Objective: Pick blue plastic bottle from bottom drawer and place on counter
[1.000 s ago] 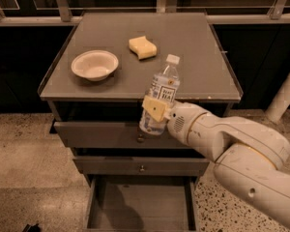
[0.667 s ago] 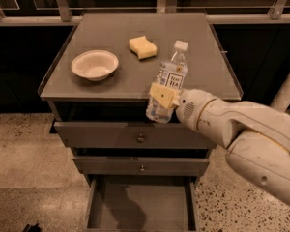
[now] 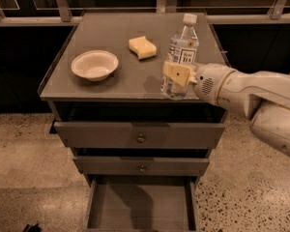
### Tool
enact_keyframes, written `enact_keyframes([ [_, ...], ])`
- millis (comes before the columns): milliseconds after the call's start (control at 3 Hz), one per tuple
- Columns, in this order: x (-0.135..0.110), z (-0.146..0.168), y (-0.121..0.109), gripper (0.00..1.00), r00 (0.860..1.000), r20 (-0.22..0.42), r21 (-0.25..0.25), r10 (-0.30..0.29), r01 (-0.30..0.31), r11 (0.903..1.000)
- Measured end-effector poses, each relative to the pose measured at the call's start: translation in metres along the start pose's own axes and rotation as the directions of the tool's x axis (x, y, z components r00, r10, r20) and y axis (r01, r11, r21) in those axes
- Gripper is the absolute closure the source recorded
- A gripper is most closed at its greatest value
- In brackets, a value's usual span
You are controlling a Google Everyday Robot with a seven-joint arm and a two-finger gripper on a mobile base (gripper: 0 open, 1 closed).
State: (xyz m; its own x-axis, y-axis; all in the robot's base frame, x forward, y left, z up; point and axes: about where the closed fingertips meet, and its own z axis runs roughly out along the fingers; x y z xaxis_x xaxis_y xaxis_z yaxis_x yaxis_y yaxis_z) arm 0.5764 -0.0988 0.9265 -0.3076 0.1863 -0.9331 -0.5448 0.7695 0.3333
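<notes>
The blue plastic bottle is clear with a white cap and a white-and-blue label. It stands upright, its base at the counter's front right part, just above or on the surface. My gripper comes in from the right and is shut on the bottle's lower body, its yellow finger pad across the front. The bottom drawer is pulled open below and shows a bare floor.
A white bowl sits on the counter's left part. A yellow sponge lies at the middle back. The two upper drawers are slightly ajar. A metal railing runs behind the cabinet. Speckled floor surrounds it.
My gripper has carried the bottle up and to the right, from in front of the top drawer to over the counter's front right part. The bottle is more upright now.
</notes>
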Motion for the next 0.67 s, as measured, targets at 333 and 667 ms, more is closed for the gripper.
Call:
enact_keyframes([
  [333,-0.026,0.010,-0.016,1.00,0.987,-0.003,-0.062,-0.161,0.161,0.9850],
  [667,-0.042,0.026,-0.034,1.00,0.957,-0.018,-0.115,-0.289,0.286,0.9514],
])
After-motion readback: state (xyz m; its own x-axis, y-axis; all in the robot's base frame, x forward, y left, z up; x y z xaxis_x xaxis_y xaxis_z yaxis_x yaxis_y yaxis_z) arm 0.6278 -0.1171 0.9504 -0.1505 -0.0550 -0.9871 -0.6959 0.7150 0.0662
